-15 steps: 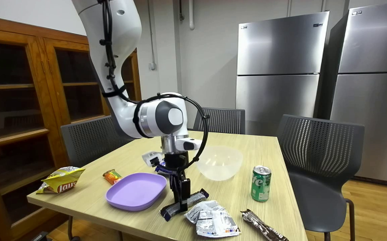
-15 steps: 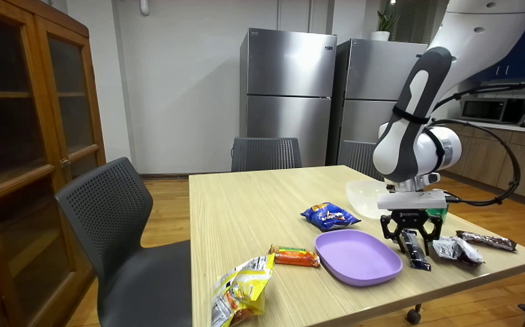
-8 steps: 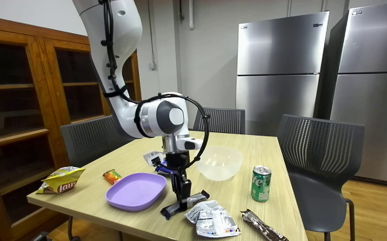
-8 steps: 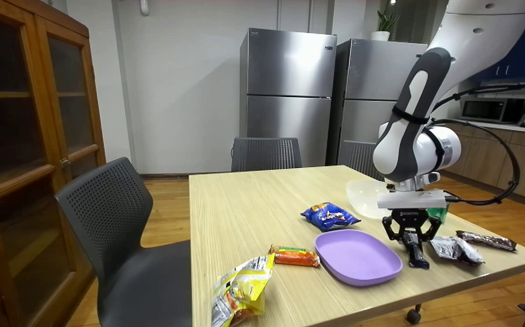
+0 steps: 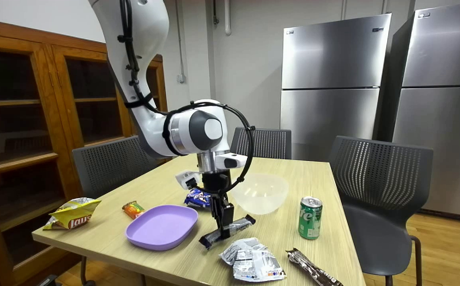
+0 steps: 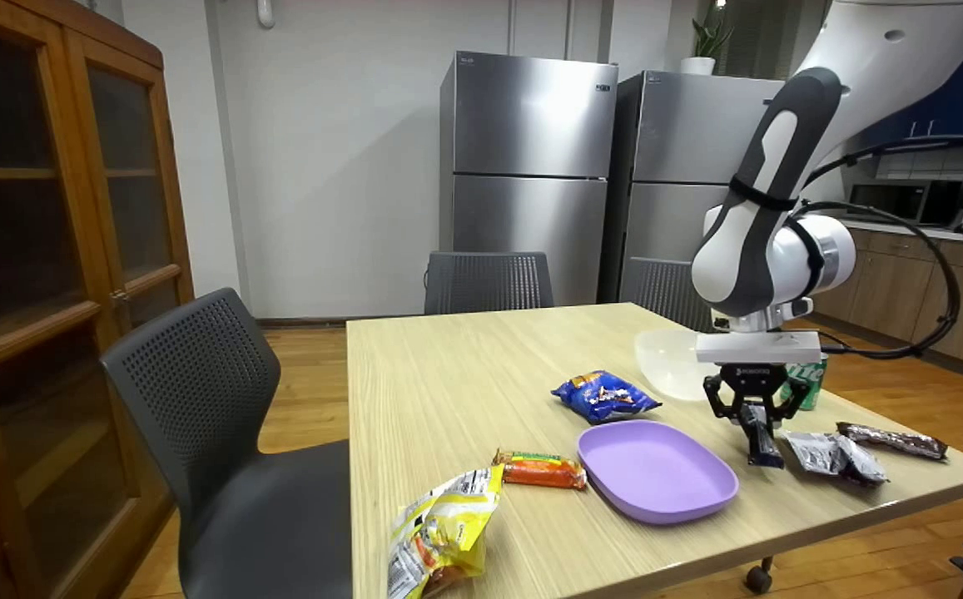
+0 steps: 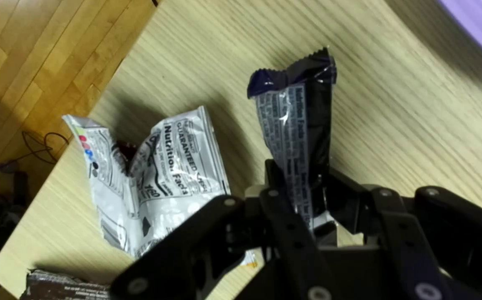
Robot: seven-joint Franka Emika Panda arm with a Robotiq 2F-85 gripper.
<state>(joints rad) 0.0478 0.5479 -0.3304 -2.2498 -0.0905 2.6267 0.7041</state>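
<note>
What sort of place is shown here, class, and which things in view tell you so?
Probably a break room or shared kitchen: two silver refrigerators stand at the back, what looks like a microwave shows in the background, and chairs stand at a table.

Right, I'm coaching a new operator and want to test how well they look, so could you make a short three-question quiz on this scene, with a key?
1. What is the gripper closed on?
2. True or false: the green soda can stands upright.
3. Which words can be read on the crumpled white packet in the wrist view? A) Lay's B) Nutrition Facts C) Robotiq

Key:
1. The dark-wrapped snack bar.
2. True.
3. B.
</note>
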